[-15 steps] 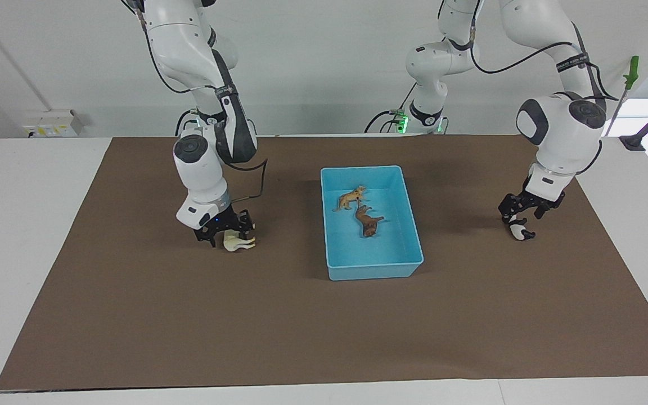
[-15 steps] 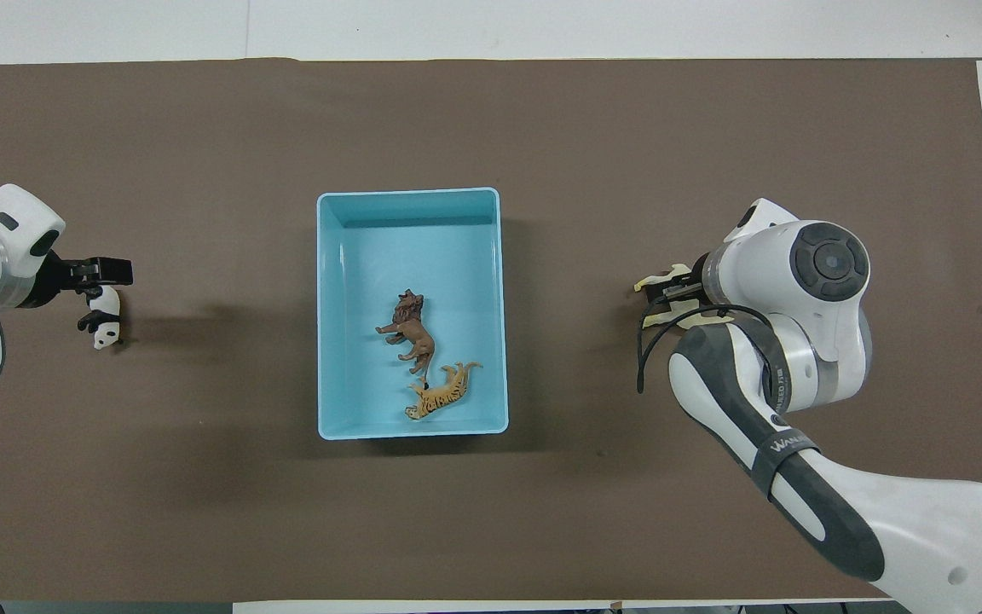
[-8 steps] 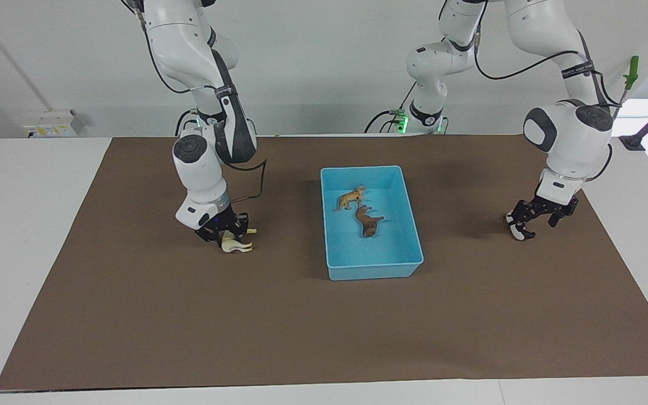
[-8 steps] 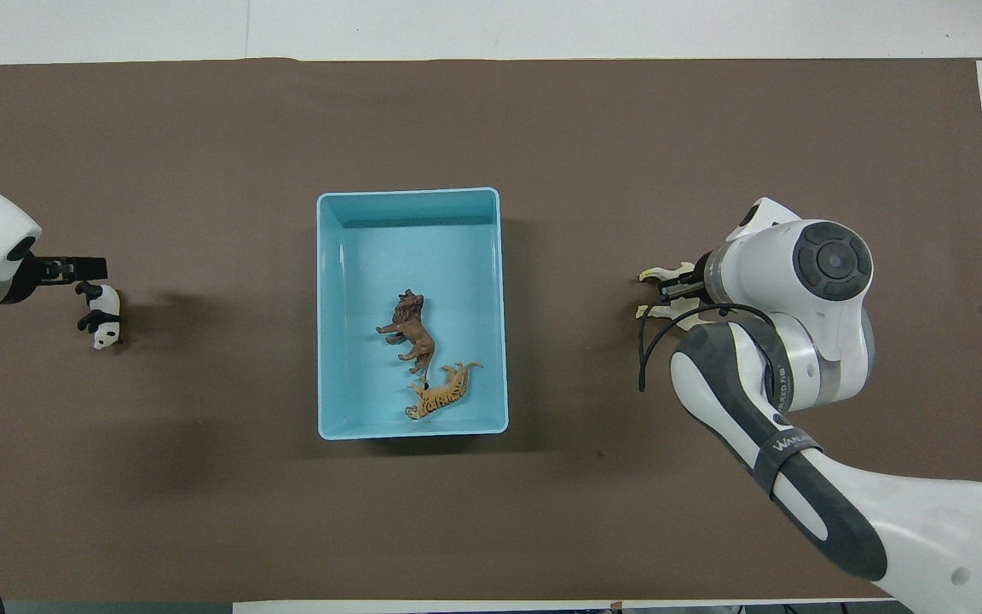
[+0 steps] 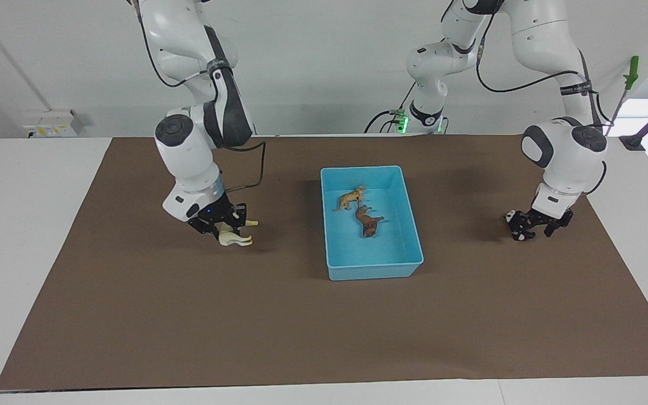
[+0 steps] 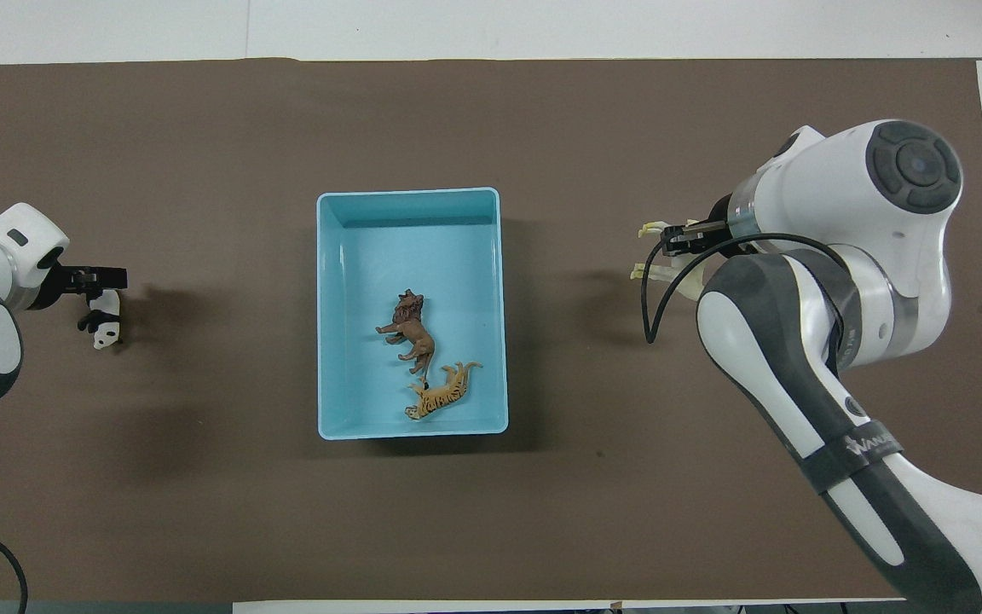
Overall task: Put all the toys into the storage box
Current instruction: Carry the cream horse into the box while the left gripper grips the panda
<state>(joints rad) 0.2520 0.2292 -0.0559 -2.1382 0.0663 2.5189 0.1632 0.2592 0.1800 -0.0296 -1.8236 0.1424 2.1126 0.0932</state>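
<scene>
On the brown mat (image 5: pixel 301 315), your right gripper (image 5: pixel 224 225) pinches the horse (image 5: pixel 235 238); your left gripper (image 5: pixel 529 225) has yet to close around the panda (image 6: pixel 104 320). Lift both clear, then release over the storage box (image 5: pixel 374 270) between them, avoiding tiger (image 5: pixel 351 198) and lion (image 5: pixel 368 221).

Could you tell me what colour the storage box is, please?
Light blue storage box; the overhead view shows it best.

Glossy white arms (image 5: pixel 192 152) with dark grey joint caps, black cables.

Partial white lettering "WANU" on the right arm's black band (image 6: pixel 870 448)
</scene>
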